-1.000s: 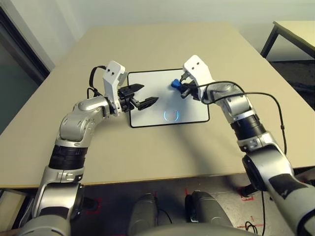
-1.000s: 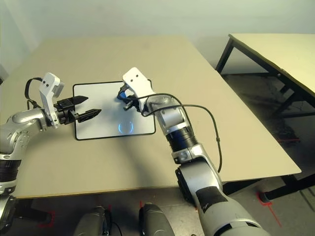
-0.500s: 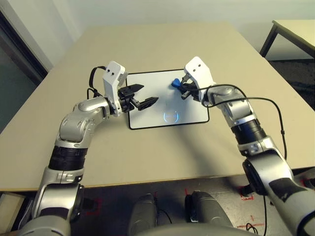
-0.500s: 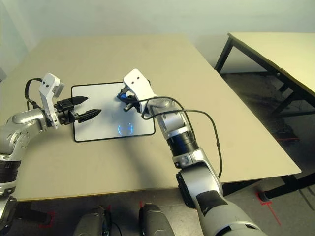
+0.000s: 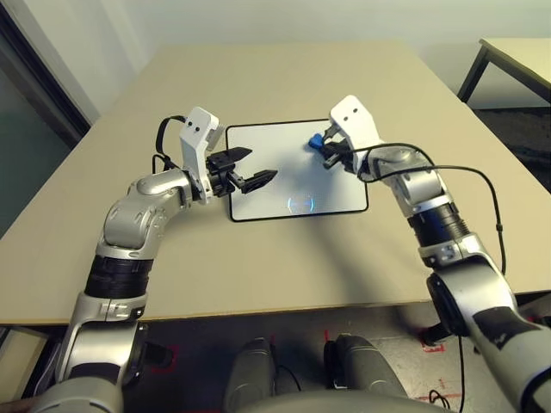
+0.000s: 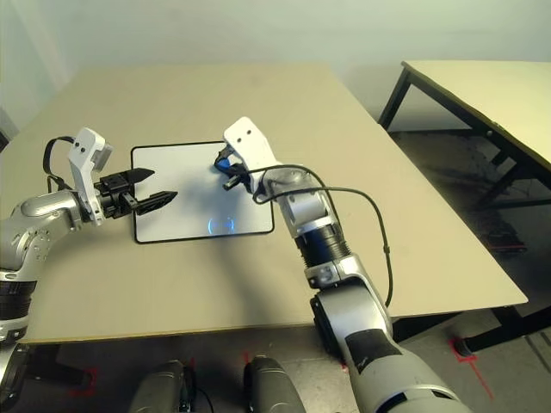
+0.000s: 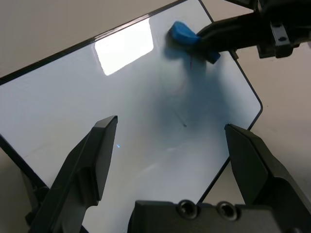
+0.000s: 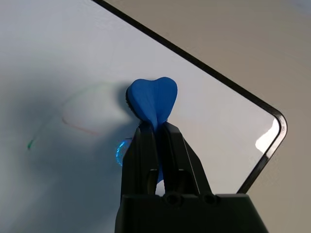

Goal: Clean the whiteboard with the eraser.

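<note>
On the table lies the whiteboard; the right gripper presses the eraser near its far edge, the left gripper hovering spread over its left end

The right pincer hides the rear of the squeezed eraser

A glossy, smooth white surface is shown by the rectangular black-framed whiteboard, with lamp light mirrored on it as a bright patch and a faint bluish ring. The small bright blue eraser looks soft and matt, pinched into a fold between the smooth black plastic-looking fingers of the right gripper. The left gripper is seen with matt black fingers. The forearms are finished in brushed silver metal, the wrist housings in white plastic. The beige table appears smooth and matt.
</note>
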Controlling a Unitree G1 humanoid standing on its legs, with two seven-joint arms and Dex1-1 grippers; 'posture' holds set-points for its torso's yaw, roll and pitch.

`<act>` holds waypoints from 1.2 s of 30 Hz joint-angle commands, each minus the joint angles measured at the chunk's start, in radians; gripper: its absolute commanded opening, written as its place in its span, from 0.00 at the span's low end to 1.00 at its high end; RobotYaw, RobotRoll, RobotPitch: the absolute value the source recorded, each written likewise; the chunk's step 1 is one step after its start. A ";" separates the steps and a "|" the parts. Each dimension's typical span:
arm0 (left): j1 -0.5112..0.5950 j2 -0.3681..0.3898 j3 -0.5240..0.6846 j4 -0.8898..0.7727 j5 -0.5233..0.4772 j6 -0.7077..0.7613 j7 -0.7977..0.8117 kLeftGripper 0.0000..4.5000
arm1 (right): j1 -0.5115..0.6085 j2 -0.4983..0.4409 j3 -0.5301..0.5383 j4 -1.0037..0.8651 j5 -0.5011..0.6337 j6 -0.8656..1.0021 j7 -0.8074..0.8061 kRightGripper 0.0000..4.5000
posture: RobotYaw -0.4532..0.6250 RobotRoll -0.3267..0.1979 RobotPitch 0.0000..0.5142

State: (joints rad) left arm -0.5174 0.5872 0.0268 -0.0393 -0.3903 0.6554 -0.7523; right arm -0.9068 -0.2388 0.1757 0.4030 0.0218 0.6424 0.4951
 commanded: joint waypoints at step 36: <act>0.011 0.001 -0.001 -0.013 -0.009 0.015 0.003 1.00 | 0.122 0.066 0.102 -0.107 -0.022 0.083 0.032 0.01 | 0.41 0.62 0.14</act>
State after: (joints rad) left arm -0.5165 0.5868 0.0261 -0.0421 -0.3990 0.6615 -0.7505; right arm -0.8235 -0.1832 0.2306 0.2852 0.0010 0.6678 0.5099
